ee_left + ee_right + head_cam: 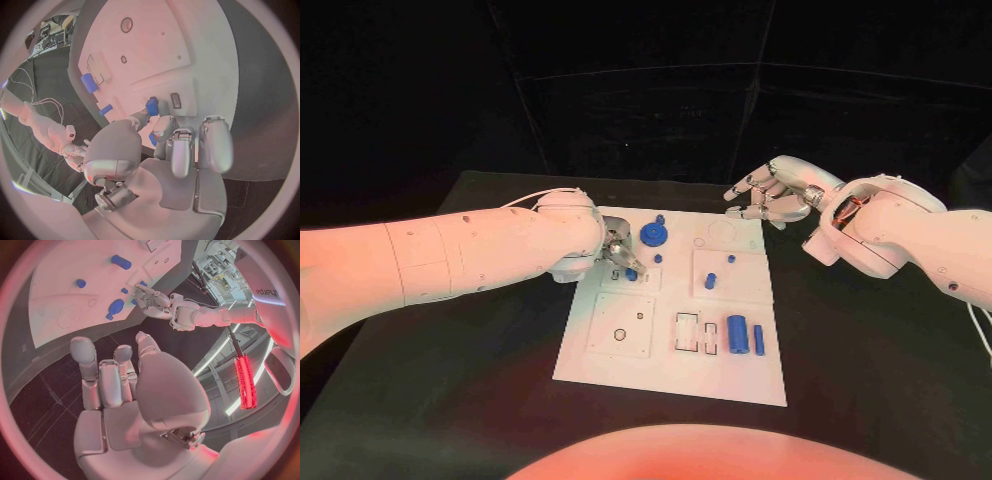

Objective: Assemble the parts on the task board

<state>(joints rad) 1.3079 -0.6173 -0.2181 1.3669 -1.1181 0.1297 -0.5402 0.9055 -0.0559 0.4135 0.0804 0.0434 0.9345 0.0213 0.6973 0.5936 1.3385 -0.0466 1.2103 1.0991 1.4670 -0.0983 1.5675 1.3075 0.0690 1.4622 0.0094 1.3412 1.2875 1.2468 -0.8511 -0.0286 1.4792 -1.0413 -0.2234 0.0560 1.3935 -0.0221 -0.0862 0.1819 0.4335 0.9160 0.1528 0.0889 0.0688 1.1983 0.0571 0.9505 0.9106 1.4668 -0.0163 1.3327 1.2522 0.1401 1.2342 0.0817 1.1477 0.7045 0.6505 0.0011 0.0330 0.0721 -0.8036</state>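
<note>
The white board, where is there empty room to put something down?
The task board is bare along its near edge, below the square plate and the blue cylinders. It is crowded at the far left, where the left hand pinches a blue part.

A robotics lab is showing here: a black table against dark curtains, equipment racks standing behind.
</note>
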